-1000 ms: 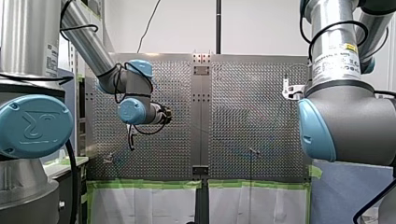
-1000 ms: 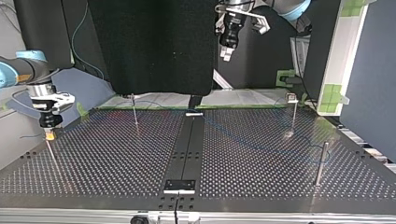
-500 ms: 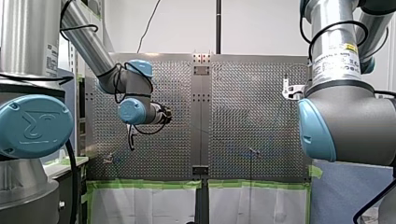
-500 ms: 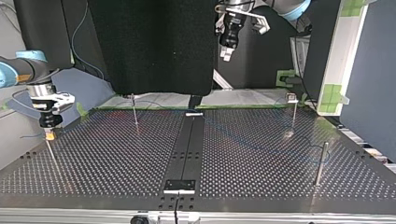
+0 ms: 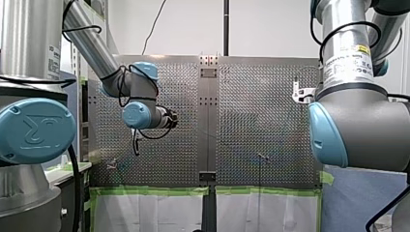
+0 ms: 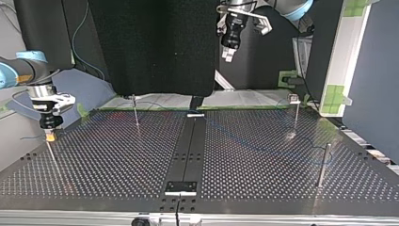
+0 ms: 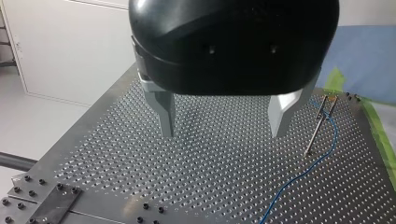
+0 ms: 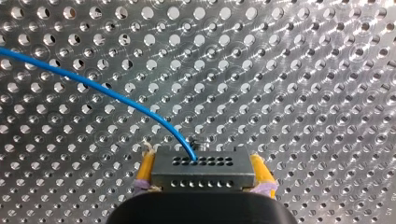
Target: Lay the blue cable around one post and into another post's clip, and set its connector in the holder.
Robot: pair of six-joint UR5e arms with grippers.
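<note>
Right pincer [image 8: 203,173]: yellow pads clamped on the short ends of the grey connector [image 8: 205,162], which shows rows of small holes. It is carried over the perforated counter [image 8: 303,70], at the left edge of the top view. I cannot tell whether the connector touches the plate.

Blue cable [image 8: 116,95]: it leaves the middle of the connector and arcs away over the counter. In the left wrist view it lies slack on the plate and runs up beside a clip-topped post [image 7: 315,126]. I can't tell whether it is seated in that clip.

Likely reason for the grip: holding the short ends keeps the cable exit clear and leaves the connector's long faces free to go into a holder. I can't pick out a holder from here.

Left pincer [image 7: 222,133]: metal fingers wide apart, nothing between them, touching nothing. It hangs well above the counter, with the clip post off to one side ahead of it. My guess is it is parked clear of the cable run, or ready to guide the slack.

By my reading the connector is yet to be set down.
</note>
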